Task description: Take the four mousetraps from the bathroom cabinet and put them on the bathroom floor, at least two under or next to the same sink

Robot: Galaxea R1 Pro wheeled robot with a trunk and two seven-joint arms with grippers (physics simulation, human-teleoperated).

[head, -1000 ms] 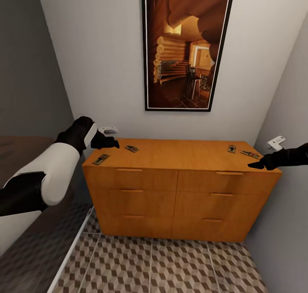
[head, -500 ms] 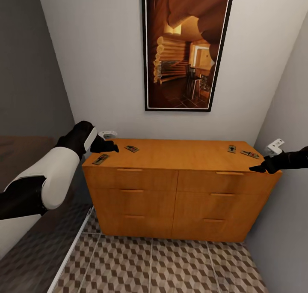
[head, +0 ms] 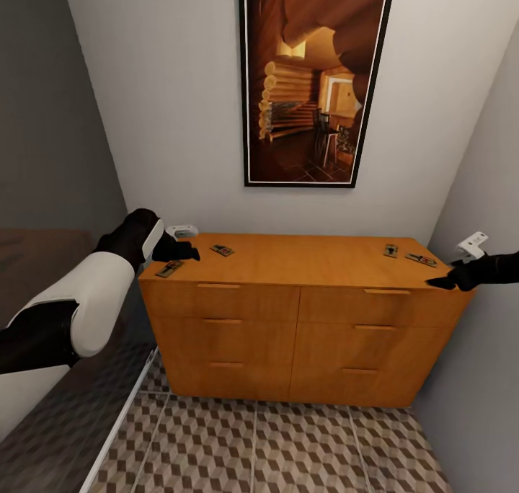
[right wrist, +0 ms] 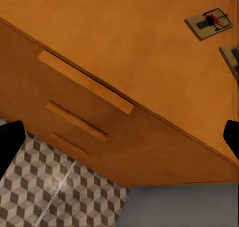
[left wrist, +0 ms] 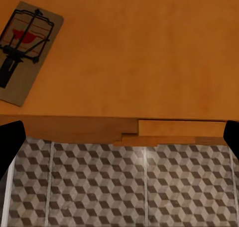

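1. We see the left gripper (head: 189,250) with jaws spread wide, empty, above the cabinet (head: 303,313) top's left end.
2. The right gripper (head: 437,283) is likewise spread, empty, at the right edge.
3. Four mousetraps (head: 169,268) (head: 222,250) (head: 391,250) (head: 420,259) lie on top.

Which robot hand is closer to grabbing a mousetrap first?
Probably the left. The left gripper hovers right beside the front-left mousetrap on the cabinet. The right gripper is off the cabinet's right edge, farther from its nearest mousetrap.
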